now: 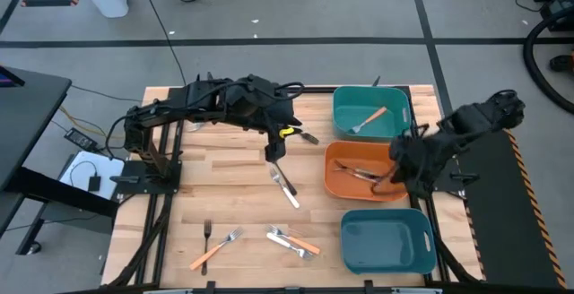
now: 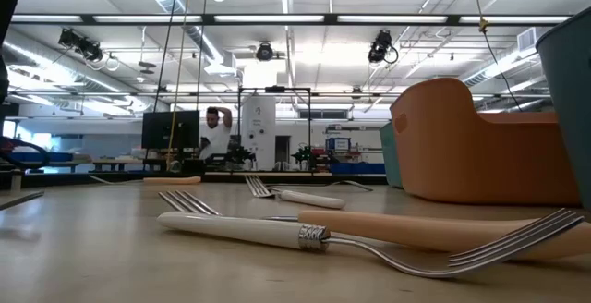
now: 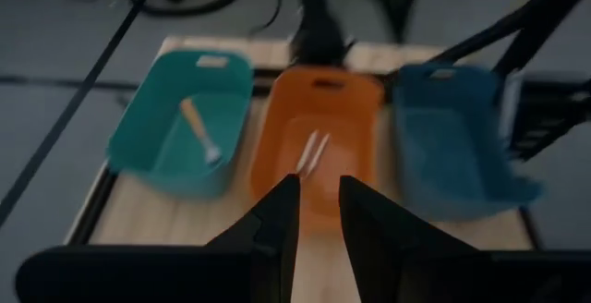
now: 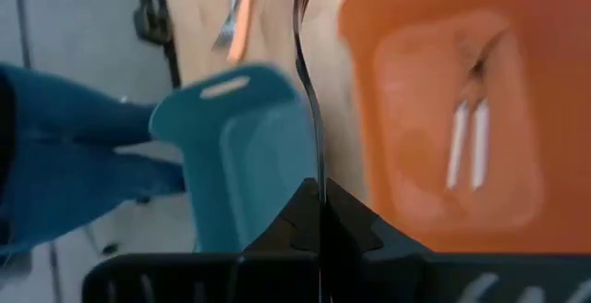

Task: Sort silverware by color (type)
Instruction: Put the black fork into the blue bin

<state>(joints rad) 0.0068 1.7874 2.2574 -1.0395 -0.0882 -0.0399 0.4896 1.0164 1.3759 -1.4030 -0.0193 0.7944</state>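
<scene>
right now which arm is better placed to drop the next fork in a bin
Right. The right claw is shut on a dark metal fork at the orange bin. The left claw is open and empty above the table.

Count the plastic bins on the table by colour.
Teal bins: 2, one at the table's far end, one at the near end
Orange bin: 1, between the two teal ones
Total: 3
</scene>
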